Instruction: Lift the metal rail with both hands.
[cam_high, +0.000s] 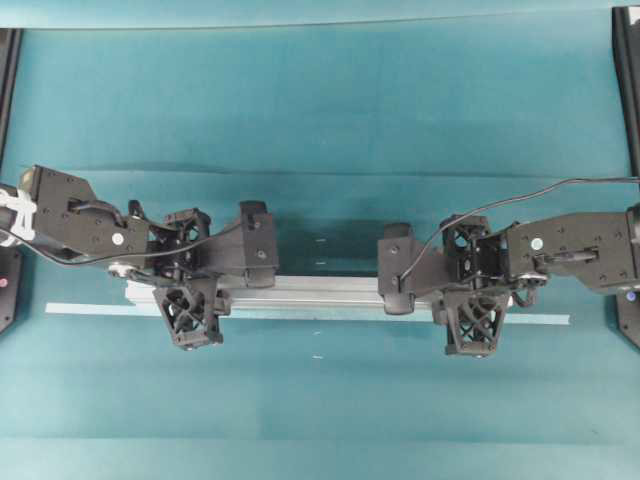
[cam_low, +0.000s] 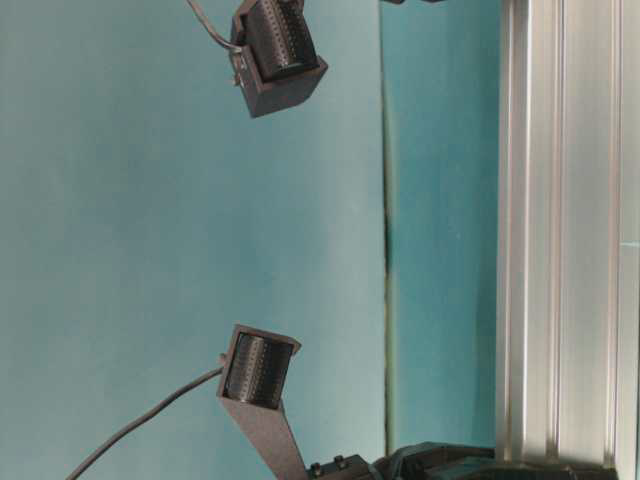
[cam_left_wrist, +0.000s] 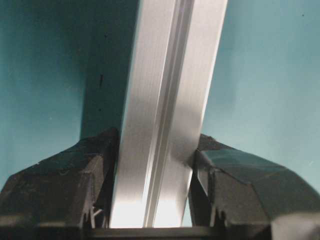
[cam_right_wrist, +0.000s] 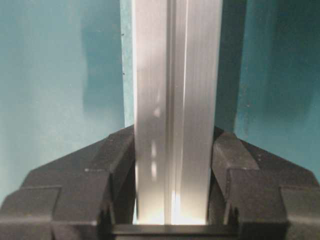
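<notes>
The metal rail (cam_high: 320, 290) is a long silver grooved bar lying left to right across the teal table. My left gripper (cam_high: 188, 280) is shut on it near its left end, and my right gripper (cam_high: 470, 287) is shut on it near its right end. In the left wrist view the rail (cam_left_wrist: 170, 100) runs between the black fingers (cam_left_wrist: 75, 180) of the left gripper (cam_left_wrist: 155, 170), which press both its sides. The right wrist view shows the same: the rail (cam_right_wrist: 175, 90) is clamped in the right gripper (cam_right_wrist: 174, 160). A wide dark shadow lies beside the rail, so it seems held just above the cloth. The table-level view shows the rail (cam_low: 565, 250) at the right edge.
A thin pale-blue tape strip (cam_high: 330, 316) lies on the cloth just in front of the rail, reaching past both its ends. Black frame posts (cam_high: 625, 80) stand at the table's side edges. Two black camera housings (cam_low: 255, 375) with cables show in the table-level view.
</notes>
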